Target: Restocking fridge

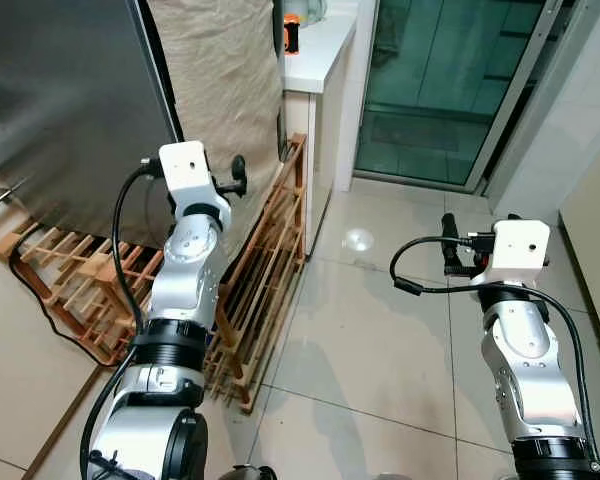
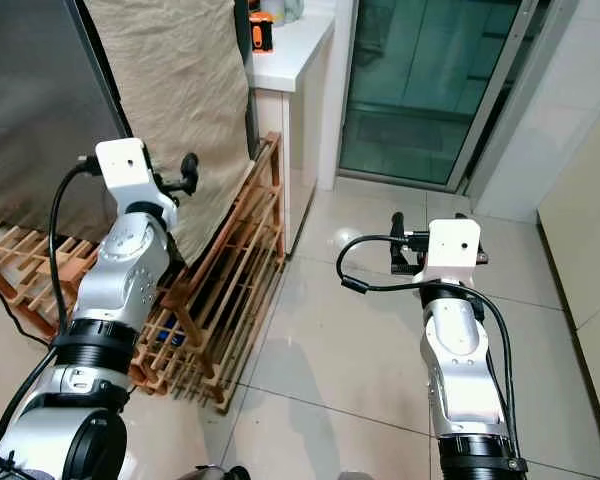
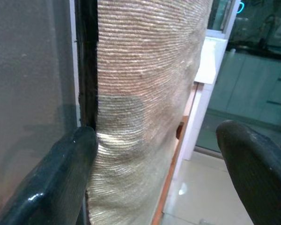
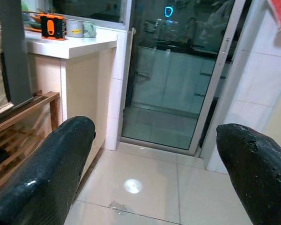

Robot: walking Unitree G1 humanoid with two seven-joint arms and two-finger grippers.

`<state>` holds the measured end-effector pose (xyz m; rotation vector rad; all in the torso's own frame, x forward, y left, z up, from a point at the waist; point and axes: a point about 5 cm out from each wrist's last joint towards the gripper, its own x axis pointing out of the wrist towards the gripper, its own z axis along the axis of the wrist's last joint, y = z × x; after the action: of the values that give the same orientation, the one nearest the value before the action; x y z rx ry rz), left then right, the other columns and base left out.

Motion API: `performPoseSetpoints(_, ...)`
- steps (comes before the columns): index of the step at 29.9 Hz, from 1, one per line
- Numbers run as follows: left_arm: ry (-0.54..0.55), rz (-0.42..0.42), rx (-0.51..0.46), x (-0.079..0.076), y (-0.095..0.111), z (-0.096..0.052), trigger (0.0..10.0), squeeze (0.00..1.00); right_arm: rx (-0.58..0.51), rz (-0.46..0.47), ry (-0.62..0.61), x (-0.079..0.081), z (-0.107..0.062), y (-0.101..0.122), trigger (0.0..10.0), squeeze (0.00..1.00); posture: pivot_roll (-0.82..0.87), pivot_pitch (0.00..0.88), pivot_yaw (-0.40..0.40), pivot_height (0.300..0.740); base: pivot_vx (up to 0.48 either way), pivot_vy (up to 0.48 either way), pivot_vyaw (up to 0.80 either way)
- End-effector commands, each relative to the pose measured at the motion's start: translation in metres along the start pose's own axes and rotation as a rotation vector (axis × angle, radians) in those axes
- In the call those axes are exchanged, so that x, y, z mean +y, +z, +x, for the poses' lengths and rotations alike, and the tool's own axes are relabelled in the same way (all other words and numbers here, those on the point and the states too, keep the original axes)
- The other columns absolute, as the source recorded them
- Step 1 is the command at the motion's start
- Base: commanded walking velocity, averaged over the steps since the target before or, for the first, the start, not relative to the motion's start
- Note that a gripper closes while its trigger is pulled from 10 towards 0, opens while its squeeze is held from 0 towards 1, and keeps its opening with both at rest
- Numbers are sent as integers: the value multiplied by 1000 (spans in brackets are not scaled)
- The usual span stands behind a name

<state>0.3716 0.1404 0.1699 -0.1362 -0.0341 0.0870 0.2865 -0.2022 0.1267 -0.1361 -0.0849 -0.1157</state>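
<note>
Two arms are raised, forearms upright. The left gripper [image 3: 154, 154], fingers spread and holding nothing, points at coarse woven beige cloth [image 1: 225, 90] hanging just ahead, beside the tall grey fridge [image 1: 65, 100]. The right gripper [image 4: 154, 154], likewise splayed and unladen, faces a glass door [image 4: 178, 70] above glossy tiles.

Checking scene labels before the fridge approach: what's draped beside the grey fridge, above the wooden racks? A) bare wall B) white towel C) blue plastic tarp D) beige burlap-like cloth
D: a coarse beige woven cloth hangs against the grey fridge, its lower edge reaching the wooden racks; the left gripper, fingers apart, points at it.
</note>
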Motion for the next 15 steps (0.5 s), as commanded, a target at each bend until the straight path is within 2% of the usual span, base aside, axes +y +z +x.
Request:
performPoseSetpoints(1, 10, 9, -25, 0, 9, 6, 10000, 0, 2, -5, 8, 1, 0, 0, 10000, 0, -150, 0, 57, 740, 0, 0, 0)
performPoseSetpoints(5, 22, 7, -34, 0, 12, 10, 10000, 0, -3, 21, 41, 5, -1, 1, 10000, 0, -155, 0, 59, 740, 0, 0, 0)
performPoseSetpoints(6, 30, 5, -43, 0, 15, 11, 10000, 0, 2, 41, 131, 15, -4, 3, 10000, 0, -162, 0, 61, 740, 0, 0, 0)
performPoseSetpoints(7, 30, 5, -43, 0, 15, 11, 10000, 0, 2, 41, 131, 15, -4, 3, 10000, 0, -162, 0, 61, 740, 0, 0, 0)
performPoseSetpoints(8, 32, 1, -48, 0, 16, 12, 10000, 0, 14, 49, 185, 21, -5, 4, 10000, 0, -162, 0, 61, 740, 0, 0, 0)
performPoseSetpoints(12, 27, -7, -52, -3, 16, 13, 10000, 0, 38, 48, 237, 23, -6, 2, 10000, 0, -162, 0, 61, 740, 0, 0, 0)
performPoseSetpoints(15, 25, -11, -65, -4, 18, 14, 10000, 0, 48, 23, 332, 28, -7, 4, 10000, 0, -167, 0, 57, 740, 0, 0, 0)
